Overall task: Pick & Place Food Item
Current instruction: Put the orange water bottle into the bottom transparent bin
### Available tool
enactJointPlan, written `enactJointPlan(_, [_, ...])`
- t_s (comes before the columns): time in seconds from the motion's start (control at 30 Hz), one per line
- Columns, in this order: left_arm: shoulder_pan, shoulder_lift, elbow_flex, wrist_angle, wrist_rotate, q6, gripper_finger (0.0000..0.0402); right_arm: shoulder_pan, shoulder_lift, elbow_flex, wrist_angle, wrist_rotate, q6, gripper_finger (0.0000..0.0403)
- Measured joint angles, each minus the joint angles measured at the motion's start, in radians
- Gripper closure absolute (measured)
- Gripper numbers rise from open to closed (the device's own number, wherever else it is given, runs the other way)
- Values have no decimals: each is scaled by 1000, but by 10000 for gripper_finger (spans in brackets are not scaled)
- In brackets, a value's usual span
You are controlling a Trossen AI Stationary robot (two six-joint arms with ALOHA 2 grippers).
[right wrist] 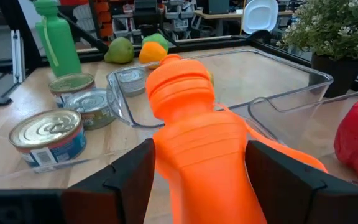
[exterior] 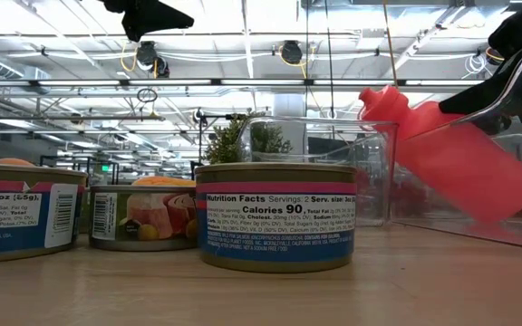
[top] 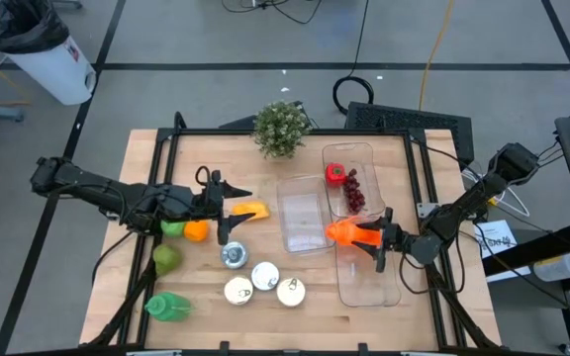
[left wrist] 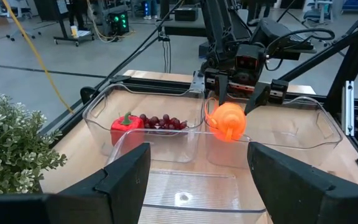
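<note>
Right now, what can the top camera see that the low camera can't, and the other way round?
Only the top view shows the green bottle, pear, orange, red pepper, grapes and the whole left pincer, open over the table. Only the low view shows the can labels and ceiling lights. Both show the orange bottle between the right pincer's fingers, the cans, the plant and clear bins.

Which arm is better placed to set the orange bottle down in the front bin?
The right. Its gripper already has the orange bottle between its fingers, over the front bin. The left gripper hangs open over the table's left half, near the fruit.
</note>
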Motion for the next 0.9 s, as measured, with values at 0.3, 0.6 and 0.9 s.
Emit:
enactJointPlan(0.3, [0,0,0,0,0,0,123,-1,-1,-1,215,-3,-227,113])
enactJointPlan(0.6, [0,0,1,1,-3,0,123,-52,-2,175,115,-41,-448,77])
enactJointPlan(0.9, [0,0,1,-2,-7,0,123,-191,123,548,-720,-286,-96,86])
